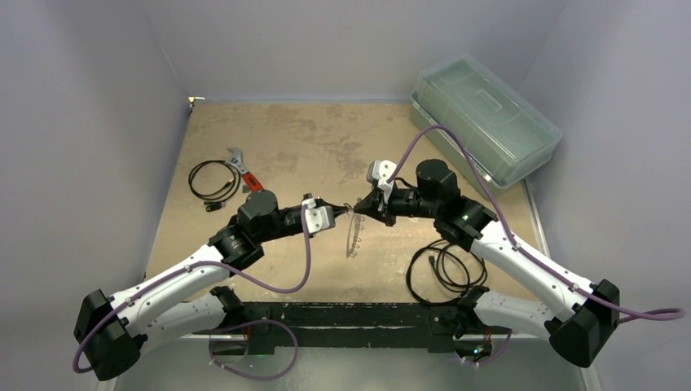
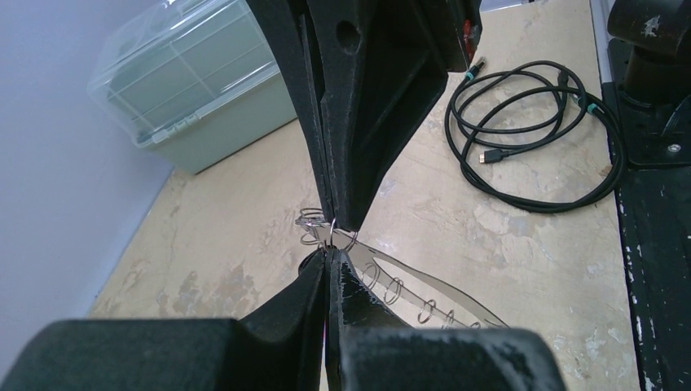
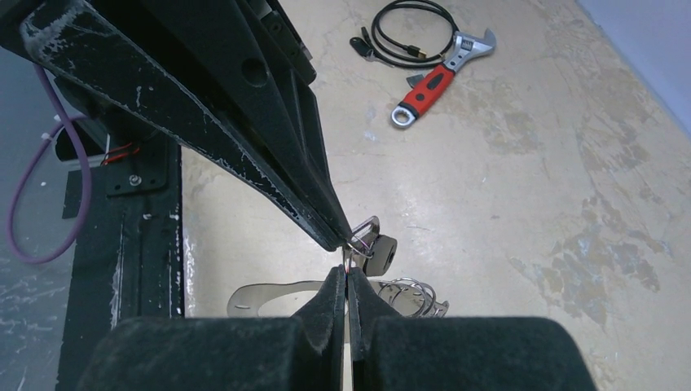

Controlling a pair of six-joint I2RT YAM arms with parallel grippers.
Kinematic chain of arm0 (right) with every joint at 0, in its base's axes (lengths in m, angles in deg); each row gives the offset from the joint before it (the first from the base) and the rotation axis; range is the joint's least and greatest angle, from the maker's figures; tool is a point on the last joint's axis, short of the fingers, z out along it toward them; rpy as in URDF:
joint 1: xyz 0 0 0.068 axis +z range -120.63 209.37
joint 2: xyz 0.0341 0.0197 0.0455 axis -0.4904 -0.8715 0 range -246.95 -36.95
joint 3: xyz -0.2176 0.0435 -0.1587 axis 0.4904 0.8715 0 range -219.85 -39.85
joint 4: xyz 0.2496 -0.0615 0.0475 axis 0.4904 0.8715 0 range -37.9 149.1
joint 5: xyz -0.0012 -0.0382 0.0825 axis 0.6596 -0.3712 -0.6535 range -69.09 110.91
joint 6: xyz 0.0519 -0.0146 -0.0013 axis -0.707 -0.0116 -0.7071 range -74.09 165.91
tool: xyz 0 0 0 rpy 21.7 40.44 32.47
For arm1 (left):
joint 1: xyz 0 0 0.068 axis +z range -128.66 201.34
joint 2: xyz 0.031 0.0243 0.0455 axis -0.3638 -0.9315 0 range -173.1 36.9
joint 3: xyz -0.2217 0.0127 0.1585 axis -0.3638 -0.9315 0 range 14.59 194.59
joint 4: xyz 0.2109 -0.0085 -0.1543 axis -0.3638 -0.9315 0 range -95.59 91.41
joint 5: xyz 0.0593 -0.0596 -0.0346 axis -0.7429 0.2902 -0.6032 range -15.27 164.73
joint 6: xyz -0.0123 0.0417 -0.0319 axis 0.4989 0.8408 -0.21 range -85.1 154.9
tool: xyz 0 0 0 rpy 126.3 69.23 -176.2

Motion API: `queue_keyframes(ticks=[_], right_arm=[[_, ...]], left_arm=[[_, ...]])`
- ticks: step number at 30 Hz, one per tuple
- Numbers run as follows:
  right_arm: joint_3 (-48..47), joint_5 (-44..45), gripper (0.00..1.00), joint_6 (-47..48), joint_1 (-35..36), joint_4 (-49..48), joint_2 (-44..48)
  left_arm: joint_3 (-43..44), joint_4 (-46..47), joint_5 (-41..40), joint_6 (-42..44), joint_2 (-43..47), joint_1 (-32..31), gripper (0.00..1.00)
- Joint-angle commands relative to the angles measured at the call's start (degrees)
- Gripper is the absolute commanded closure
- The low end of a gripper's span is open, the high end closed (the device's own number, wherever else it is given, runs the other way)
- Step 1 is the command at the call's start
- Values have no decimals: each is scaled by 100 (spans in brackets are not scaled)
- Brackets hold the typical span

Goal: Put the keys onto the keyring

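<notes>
Both grippers meet tip to tip above the middle of the table. My left gripper [image 1: 345,210] [image 2: 329,249] is shut, its tips pinching the top of the keyring [image 1: 352,238] [image 2: 440,287] [image 3: 265,295]. The keyring is a thin silver loop with several small rings strung on it, hanging below the tips. My right gripper [image 1: 363,210] [image 3: 346,274] is shut too, with a thin silver piece between its pads. The key's black head [image 3: 381,254] sits just above them, beside a small wire ring. The exact contact is too small to see sharply.
A red-handled wrench [image 1: 242,169] [image 3: 440,73] and a coiled black cable [image 1: 213,181] [image 3: 411,32] lie at the left. Another black cable [image 1: 444,269] [image 2: 530,130] lies near the right arm's base. A clear-lidded plastic box [image 1: 485,118] [image 2: 195,90] stands at the back right.
</notes>
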Motion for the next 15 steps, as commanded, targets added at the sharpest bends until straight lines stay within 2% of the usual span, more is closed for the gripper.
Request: queue_keyframes(ticks=[1,15], right_arm=[[-225,-279,100,96,17,-98,2],[-276,-466,100,202,13,149,-88]], left_arm=[[-97,216,153,107,118,4,100],[-117,217,135,125,160,8,100]])
